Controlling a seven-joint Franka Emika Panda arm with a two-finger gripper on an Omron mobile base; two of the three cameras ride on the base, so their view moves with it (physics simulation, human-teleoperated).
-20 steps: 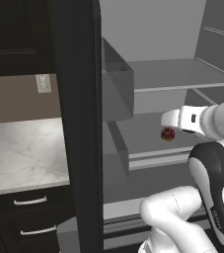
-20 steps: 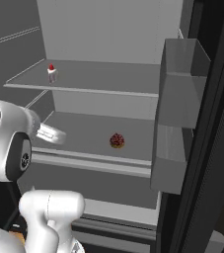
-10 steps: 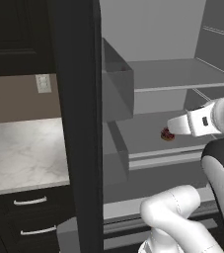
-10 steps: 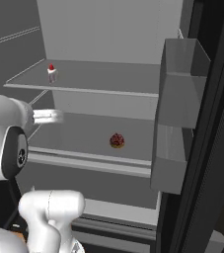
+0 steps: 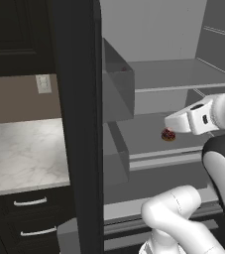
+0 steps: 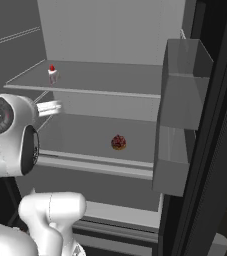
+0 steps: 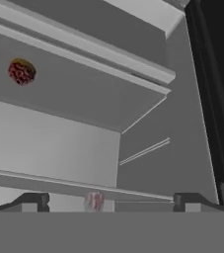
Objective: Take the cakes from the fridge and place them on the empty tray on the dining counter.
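Left base view showed, from the left, a white-grey marbled wall counter (image 5: 20, 154) over black drawers with grey handles (image 5: 27, 218), then the tall black open fridge door (image 5: 77, 124) with its grey door bin (image 5: 118, 82), and inside the pale grey fridge (image 5: 183, 30) a small round dark-red-topped cake (image 5: 168, 134) lying on the lower shelf (image 5: 148, 129), just left of the white arm's forearm. In the right base view a second tiny cake with a red top and whitish body (image 6: 52, 74) stood upright near the left front of the upper shelf (image 6: 100, 80), the round cake (image 6: 118, 142) sat mid-shelf below and to its right, and the right door's bins (image 6: 182, 85) stood further right. In the hand view the two-finger gripper (image 7: 108, 200) had its dark tips set as wide apart as they go, with nothing clamped; a blurred pinkish cake showed between them beyond a shelf edge.
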